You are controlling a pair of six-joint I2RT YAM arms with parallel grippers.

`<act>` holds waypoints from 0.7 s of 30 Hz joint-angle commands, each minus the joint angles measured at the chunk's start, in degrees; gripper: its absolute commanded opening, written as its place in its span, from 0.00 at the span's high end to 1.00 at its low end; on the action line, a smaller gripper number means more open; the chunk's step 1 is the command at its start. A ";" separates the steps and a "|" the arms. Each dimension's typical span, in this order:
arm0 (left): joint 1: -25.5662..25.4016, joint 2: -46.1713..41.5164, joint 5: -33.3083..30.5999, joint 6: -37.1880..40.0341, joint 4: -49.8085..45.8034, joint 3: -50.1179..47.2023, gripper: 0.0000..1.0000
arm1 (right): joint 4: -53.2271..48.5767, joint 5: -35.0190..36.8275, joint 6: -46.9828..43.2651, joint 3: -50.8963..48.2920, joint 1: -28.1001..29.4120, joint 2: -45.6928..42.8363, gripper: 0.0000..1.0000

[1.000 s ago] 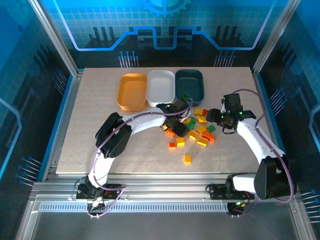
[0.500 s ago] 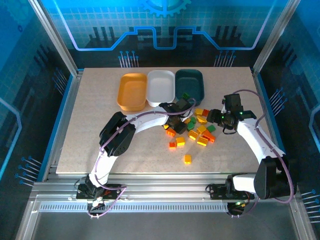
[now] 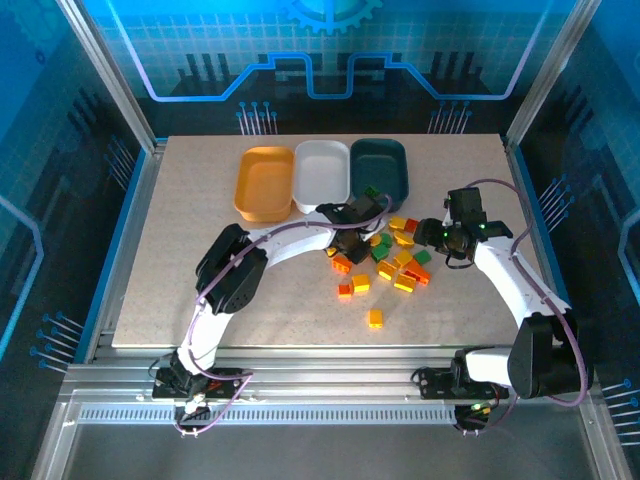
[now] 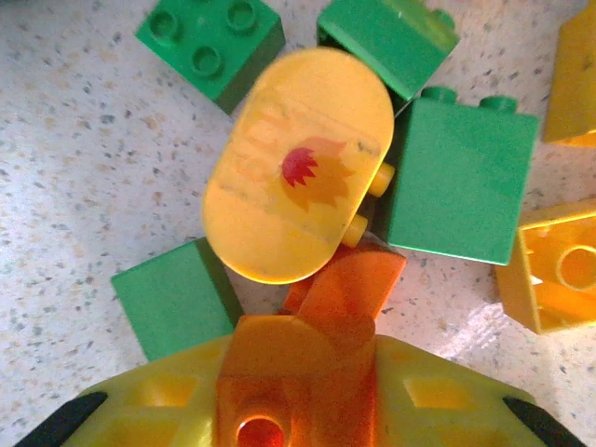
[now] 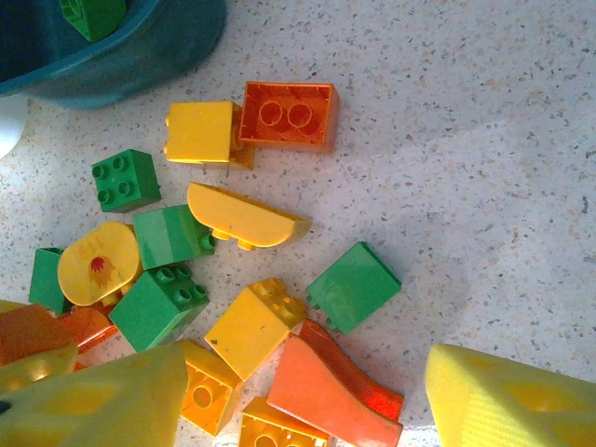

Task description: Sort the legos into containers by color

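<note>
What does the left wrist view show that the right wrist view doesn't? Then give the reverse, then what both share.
Left wrist: no object of its own. Right wrist: the dark teal tray holding a green brick, an orange-red brick beside a yellow brick, and the right gripper, jaws open. Both: the left gripper, jaws closed on an orange brick, the yellow oval piece with a red mark, green bricks around it.
</note>
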 commanded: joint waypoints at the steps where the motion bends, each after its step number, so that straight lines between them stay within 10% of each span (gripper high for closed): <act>1: 1.42 -7.01 0.23 -0.58 -1.13 0.74 0.67 | -1.17 -0.38 0.19 0.49 -0.91 -1.37 0.31; 9: 12.90 -7.03 5.02 -8.21 -2.92 6.08 0.65 | -0.32 -1.51 0.28 0.05 -0.88 -0.88 0.31; 21: 24.37 18.75 11.48 -15.02 -16.97 42.43 0.63 | 0.23 -3.23 0.35 -0.57 -0.91 0.64 0.31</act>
